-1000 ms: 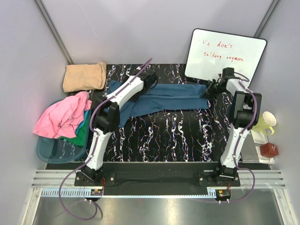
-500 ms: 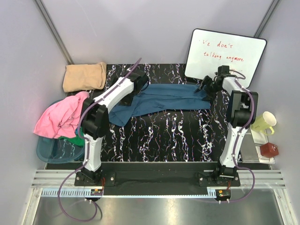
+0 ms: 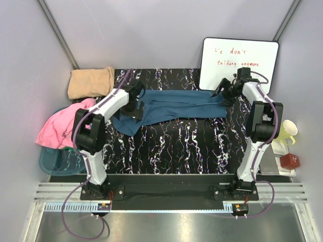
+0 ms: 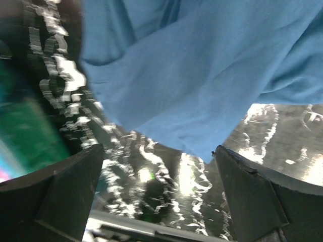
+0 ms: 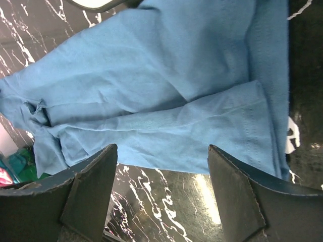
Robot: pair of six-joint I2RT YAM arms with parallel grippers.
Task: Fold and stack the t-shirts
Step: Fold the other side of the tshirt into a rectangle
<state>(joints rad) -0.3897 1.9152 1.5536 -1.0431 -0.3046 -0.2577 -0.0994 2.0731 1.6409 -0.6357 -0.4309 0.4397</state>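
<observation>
Shirt status: teal-blue t-shirt (image 3: pixel 176 105) lies flat on the black marbled desk (image 3: pixel 176 146), stretched as a long band across the far half, left to right. The band is creased and doubled over lengthwise, and its left end fans out into a loose corner pointing toward the near side.

Left fingers (image 4: pixel 55 196): spread wide, nothing between them, hovering at the shirt's left end. In the left wrist view the cloth's corner sits just ahead of the tips, with bare desk below. No contact visible.

Right fingers (image 5: pixel 242 196): also spread wide and empty, over the shirt's right end beside the whiteboard (image 3: pixel 237 60). The right wrist view shows a folded hem layer running between the tips. Cannot tell if the tips touch the cloth.

Other shirts:
- Tan t-shirt (image 3: pixel 91 82) is folded at the far-left corner, apart from the blue one.
- Pink t-shirt (image 3: pixel 63 128) is heaped over the basket (image 3: pixel 53 161) left of the desk.
- Green t-shirt (image 3: pixel 88 145) is under the pink one, mostly hidden.

Yellow mug (image 3: pixel 283 132) is off the right edge.
</observation>
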